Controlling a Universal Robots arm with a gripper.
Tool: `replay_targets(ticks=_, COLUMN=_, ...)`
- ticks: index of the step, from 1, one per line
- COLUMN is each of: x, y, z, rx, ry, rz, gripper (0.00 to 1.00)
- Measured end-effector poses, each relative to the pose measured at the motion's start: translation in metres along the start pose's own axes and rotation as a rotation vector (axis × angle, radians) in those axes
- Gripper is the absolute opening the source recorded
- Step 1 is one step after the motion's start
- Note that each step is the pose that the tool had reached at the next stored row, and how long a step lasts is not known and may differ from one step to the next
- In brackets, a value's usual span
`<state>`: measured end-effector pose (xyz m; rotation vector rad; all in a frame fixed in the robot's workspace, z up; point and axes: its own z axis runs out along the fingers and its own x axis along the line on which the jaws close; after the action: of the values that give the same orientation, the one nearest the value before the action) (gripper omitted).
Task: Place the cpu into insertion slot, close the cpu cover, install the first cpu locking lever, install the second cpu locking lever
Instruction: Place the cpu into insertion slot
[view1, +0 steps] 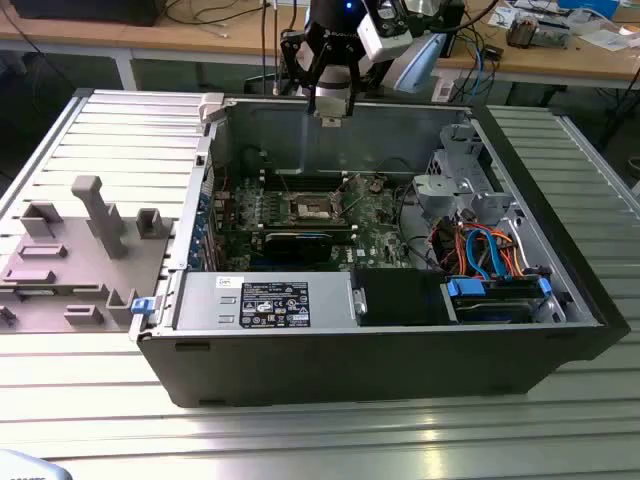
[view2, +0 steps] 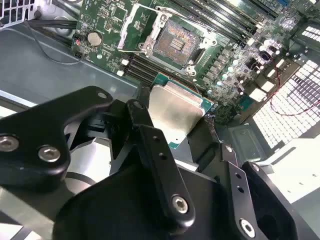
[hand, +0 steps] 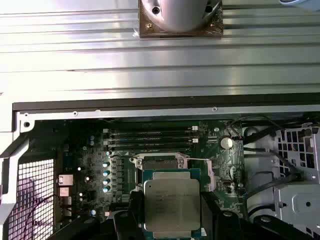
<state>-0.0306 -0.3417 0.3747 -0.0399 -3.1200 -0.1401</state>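
Above the back wall of the open computer case (view1: 350, 365), at the upper middle of the exterior view, I see my gripper (view1: 330, 110) hanging well clear of the green motherboard (view1: 378, 232). Its jaws are clamped on the cpu (view2: 175, 112). In the second wrist view the black fingers (view2: 155, 150) press on two opposite edges of the chip, and its silver-grey top faces the camera. Beyond it in that view the insertion slot (view2: 175, 42) lies bare, its contact field showing inside the silver frame, well apart from the chip. A round coin battery (view2: 94, 38) sits near the slot on the board. At the exterior view's left, a grey fixture plate (view1: 70, 265) lies on the ribbed metal table (view1: 300, 440) beside the case.
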Motion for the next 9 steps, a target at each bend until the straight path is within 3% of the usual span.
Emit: replay_targets(ticks=9, x=0.0014, y=-0.0005, z=0.0048, rx=0.0001, ry=0.0000, rz=0.000, gripper=0.55)
